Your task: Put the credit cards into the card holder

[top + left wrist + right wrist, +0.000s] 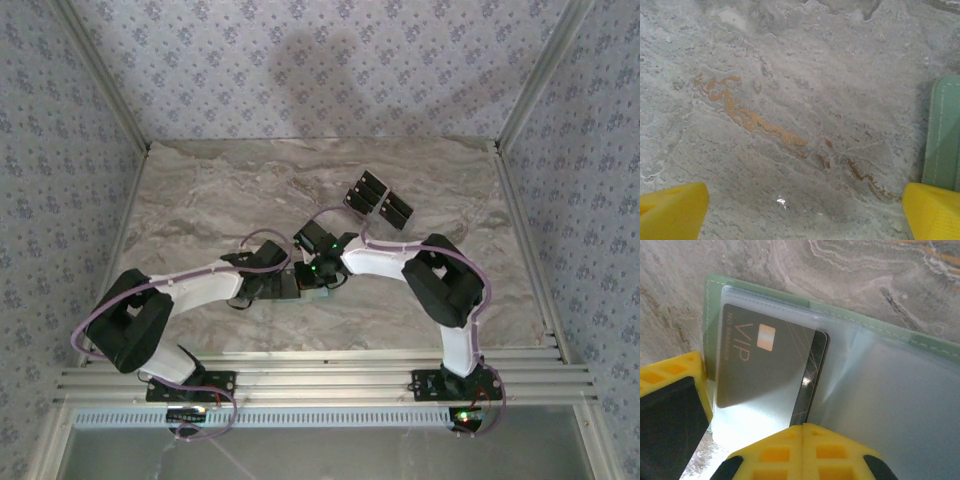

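**Yellow fingertips at the card's edge: finish the push squarely**

Pressed together with no gap, the right gripper [802,440] sits at the near edge of the black VIP card [765,365]. It pinches nothing I can see, and whether it touches the card I cannot tell. Most of the card lies under the clear sleeve [755,300] of the pale green card holder [713,310]. A darker strip along the card's right side looks uncovered, so I judge it not quite seated.

To finish well, the closed tip should meet that exposed edge low and flat and slide it toward the holder's outer stitched rim. It should not press down on the plastic, which could buckle or drag the holder across the marble table [840,270].

The left gripper [802,212] is spread wide, one fingertip close beside the holder's green edge. It could usefully brace that rim against the push.

A two-part rack holding several black cards [380,198] stands farther back, well apart from the holder.
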Robot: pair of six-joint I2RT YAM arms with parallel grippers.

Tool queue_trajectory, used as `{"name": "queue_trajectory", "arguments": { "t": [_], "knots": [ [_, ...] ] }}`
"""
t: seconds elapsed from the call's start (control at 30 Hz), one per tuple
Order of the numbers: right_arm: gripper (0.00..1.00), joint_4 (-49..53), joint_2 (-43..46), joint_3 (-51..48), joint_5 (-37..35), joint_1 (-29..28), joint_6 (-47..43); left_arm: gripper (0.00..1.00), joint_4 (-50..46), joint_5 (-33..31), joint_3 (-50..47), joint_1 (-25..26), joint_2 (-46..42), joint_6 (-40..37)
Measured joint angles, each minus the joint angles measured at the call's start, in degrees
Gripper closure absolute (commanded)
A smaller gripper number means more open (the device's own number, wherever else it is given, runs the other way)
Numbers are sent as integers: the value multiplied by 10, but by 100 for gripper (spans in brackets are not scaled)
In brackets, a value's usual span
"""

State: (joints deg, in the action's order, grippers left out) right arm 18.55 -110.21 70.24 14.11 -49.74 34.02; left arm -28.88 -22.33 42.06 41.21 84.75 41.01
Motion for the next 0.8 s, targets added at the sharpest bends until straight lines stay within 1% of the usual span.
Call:
{"name": "queue_trajectory", "arguments": {
  "t": [0.07, 0.13, 0.23, 0.33, 0.57, 0.8],
  "knots": [
    [90, 0, 17, -5, 0, 3, 0, 0, -9, 0, 2, 0, -13, 0],
    [89, 0, 40, -12, -2, 8, 0, 0, -18, 0, 7, -3, -31, 0],
    [89, -5, 72, -31, -2, 20, 0, 0, -29, 1, 19, -13, -63, 0],
    [89, -18, 80, -54, -2, 32, 0, 0, -30, 12, 30, -28, -90, -2],
    [90, -43, 80, -120, -2, 54, 0, 0, -9, 77, 32, -65, -108, -15],
    [90, -74, 81, -139, 9, 66, 0, 0, 61, 152, 8, -72, -108, -22]
  ]
}}
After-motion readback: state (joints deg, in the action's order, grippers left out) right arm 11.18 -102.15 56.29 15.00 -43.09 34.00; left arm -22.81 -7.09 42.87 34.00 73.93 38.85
